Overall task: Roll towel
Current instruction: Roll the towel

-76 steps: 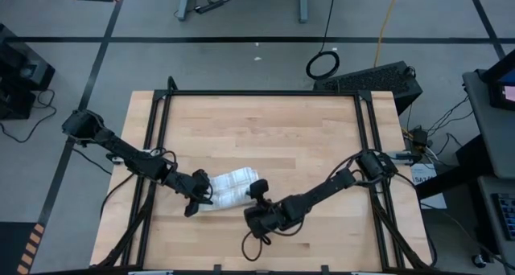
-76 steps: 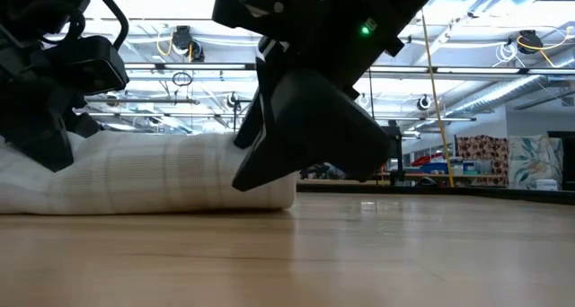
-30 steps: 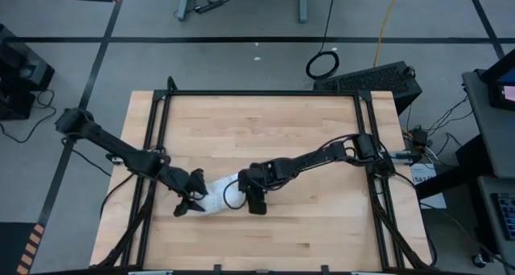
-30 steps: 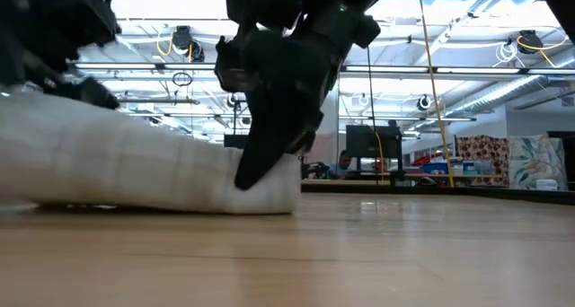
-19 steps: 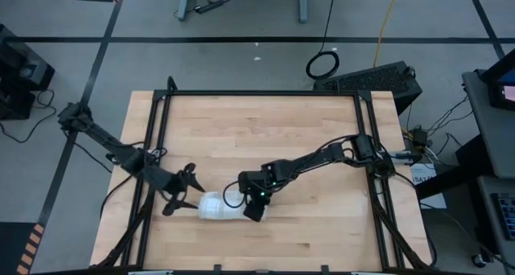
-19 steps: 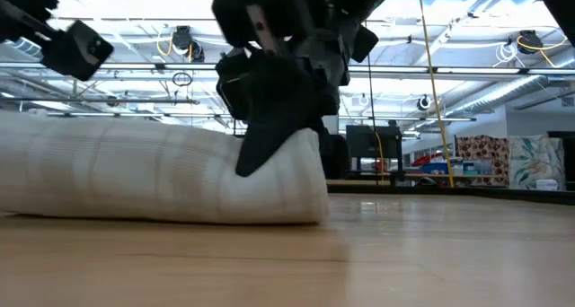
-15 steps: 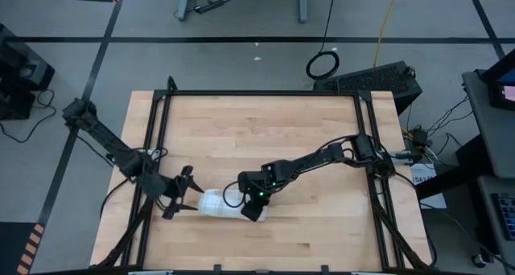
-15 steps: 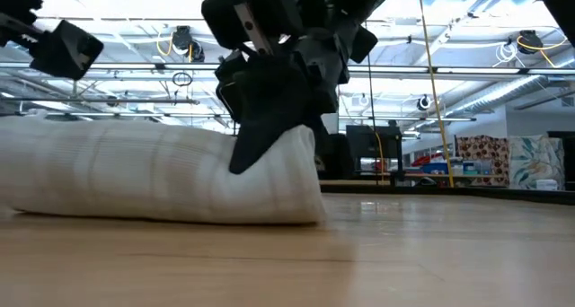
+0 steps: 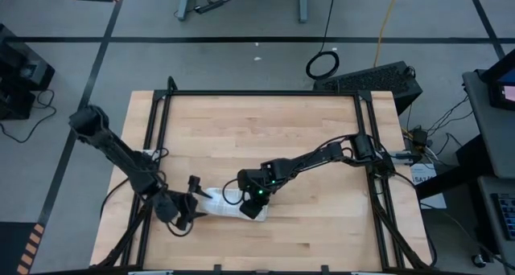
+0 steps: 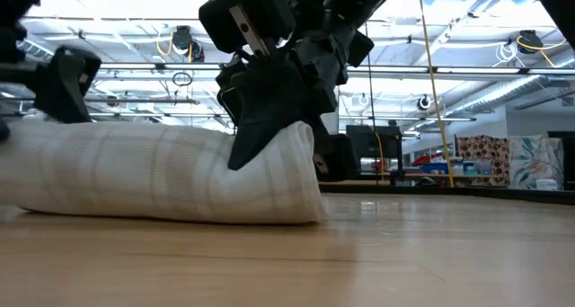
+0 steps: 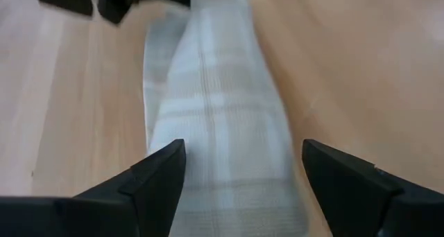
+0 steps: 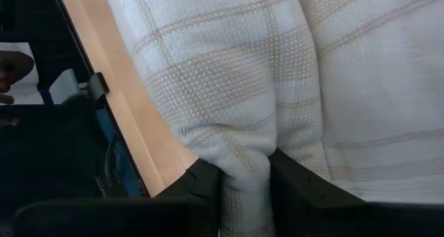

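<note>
The right end effector (image 9: 254,203) is clenched on a fold of the towel (image 9: 228,204); in its wrist view the two fingers (image 12: 201,188) bite cloth between them, a pleat bulging up out of the pinch. I take it that hold pins this end of the roll so the layers cannot spring loose. The left end effector (image 9: 193,203) stands released at the roll's other end, its fingers (image 11: 163,171) spread wide to either side of the cloth and touching nothing, probably lining up to tidy or press that end. The towel lies as a fat, low cylinder on the wooden surface (image 9: 265,130), near its front edge, between the two arms. Counted: one towel, two arms, two end effectors.
</note>
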